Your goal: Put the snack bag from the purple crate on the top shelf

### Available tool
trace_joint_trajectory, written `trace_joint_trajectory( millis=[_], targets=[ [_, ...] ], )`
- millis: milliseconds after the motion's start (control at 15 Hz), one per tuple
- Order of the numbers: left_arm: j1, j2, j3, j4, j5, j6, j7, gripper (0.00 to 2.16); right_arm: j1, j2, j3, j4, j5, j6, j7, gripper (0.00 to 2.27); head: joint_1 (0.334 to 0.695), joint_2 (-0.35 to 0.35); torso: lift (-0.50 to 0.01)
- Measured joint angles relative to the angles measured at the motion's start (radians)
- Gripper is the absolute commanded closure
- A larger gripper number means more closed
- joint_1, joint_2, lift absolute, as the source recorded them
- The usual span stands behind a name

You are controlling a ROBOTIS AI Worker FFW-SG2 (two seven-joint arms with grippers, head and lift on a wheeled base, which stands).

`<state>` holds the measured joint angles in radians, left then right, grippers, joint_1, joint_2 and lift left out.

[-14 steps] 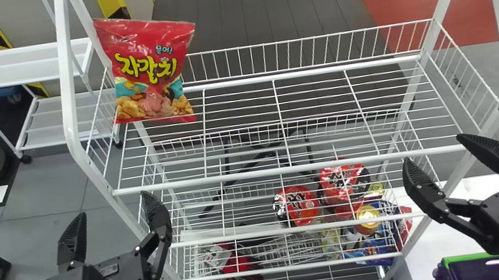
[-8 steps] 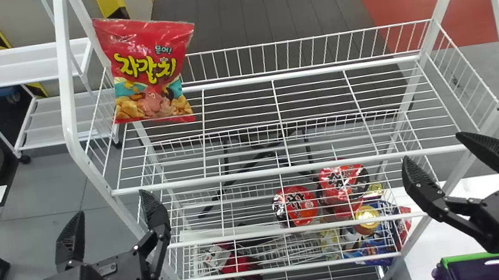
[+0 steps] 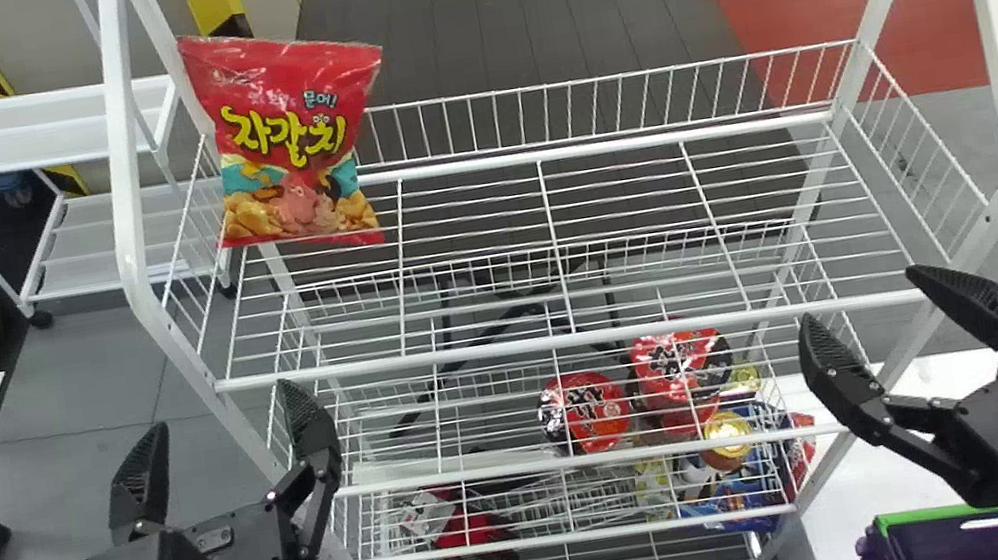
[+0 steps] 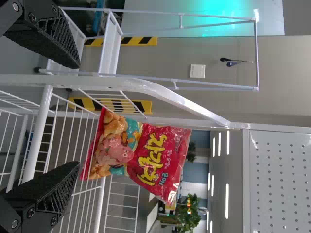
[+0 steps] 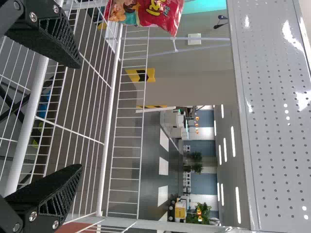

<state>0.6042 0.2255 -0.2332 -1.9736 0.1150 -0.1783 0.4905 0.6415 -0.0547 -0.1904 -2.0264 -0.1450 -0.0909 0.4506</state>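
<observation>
On the top wire shelf (image 3: 569, 337), the red snack bag (image 3: 289, 143) stands upright at the back left corner. In front of the rack at the lower left, my left gripper (image 3: 221, 448) is open and empty. My right gripper (image 3: 863, 315) is also open, in front of the rack's right side and above the purple crate (image 3: 958, 538). The left wrist view has the left gripper (image 4: 73, 116) with the snack bag (image 4: 141, 155) beyond it. In the right wrist view are the right gripper (image 5: 75, 116) and part of the snack bag (image 5: 150, 12).
Lower shelves hold red-lidded cups (image 3: 585, 413), several packages and red gloves (image 3: 470, 530) behind the wire. White posts (image 3: 131, 200) frame the rack on both sides. The crate is on a white table (image 3: 831, 534) at the lower right.
The rack and bag have shifted slightly left in the head view. Both grippers stay open, with hardly any movement.
</observation>
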Motion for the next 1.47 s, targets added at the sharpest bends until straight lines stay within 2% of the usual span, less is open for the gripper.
trace_joint_trajectory(
  millis=[267,1467],
  targets=[
    [0.0,-0.001,-0.001,0.003,0.0,0.0,-0.001,0.11,0.001,-0.002,-0.006,0.001,-0.006,-0.002,0.003,0.08,0.695,-0.021,-0.007],
    [-0.001,-0.009,-0.002,0.012,-0.002,-0.006,-0.001,0.11,0.001,-0.014,-0.008,0.003,-0.021,0.026,-0.018,0.08,0.695,-0.033,-0.081]
  ],
)
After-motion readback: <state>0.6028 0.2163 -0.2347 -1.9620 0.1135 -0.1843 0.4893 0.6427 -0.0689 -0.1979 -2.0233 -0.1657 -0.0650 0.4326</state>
